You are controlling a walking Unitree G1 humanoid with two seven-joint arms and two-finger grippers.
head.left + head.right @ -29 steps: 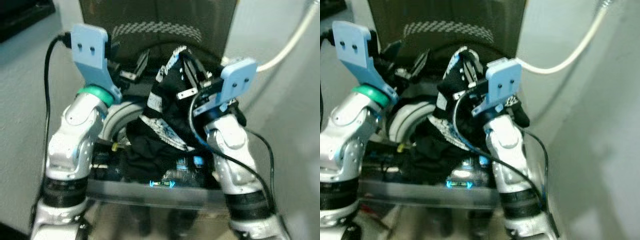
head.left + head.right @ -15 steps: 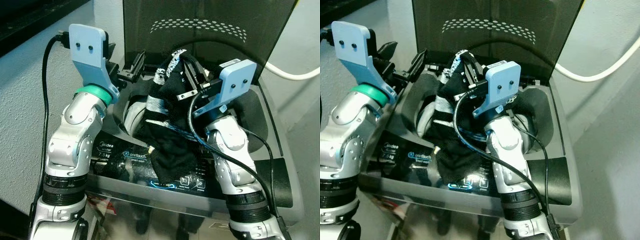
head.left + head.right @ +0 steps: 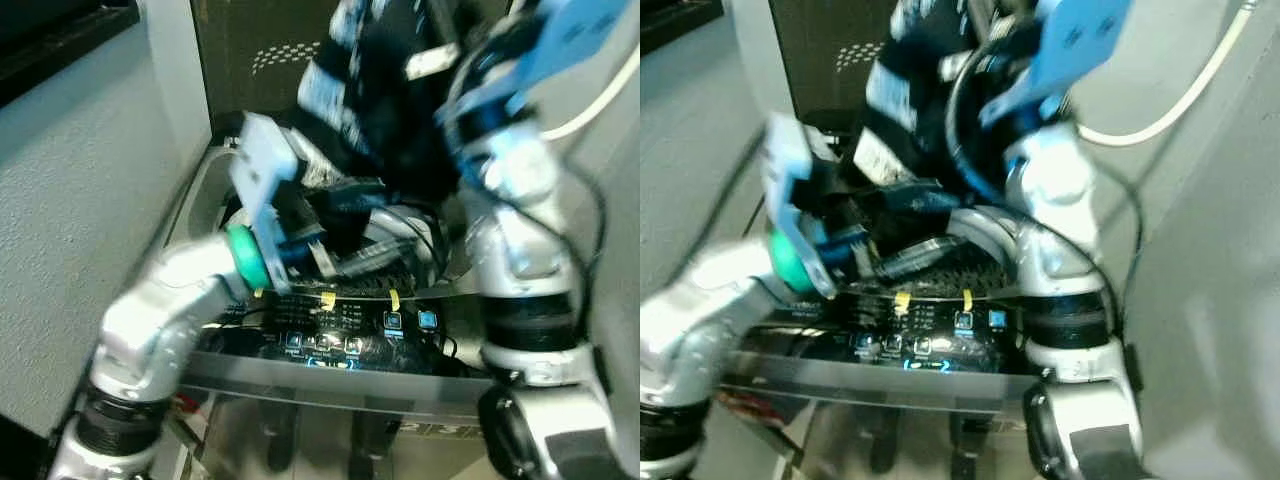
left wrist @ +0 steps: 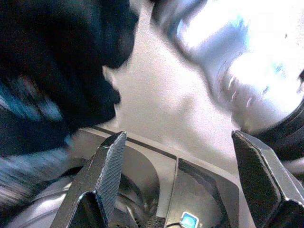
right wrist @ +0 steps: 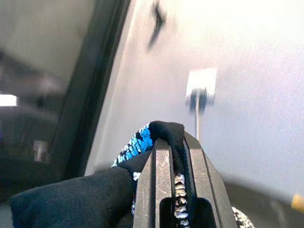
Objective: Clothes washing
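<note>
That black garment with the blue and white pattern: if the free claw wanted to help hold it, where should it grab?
Probably the loose lower part of the black patterned garment, coming from below. The right gripper already pinches a folded edge at the top, so the cloth hangs down above the washing machine's drum. The left gripper is open and sits under that hanging cloth.

Right gripper [image 5: 173, 190] raised high, clamped; left gripper [image 4: 185, 190] low, spread.

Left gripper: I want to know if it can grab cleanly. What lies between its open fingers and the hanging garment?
Nothing: in the left wrist view the left gripper is open, with bare wall between it and the black garment.
</note>
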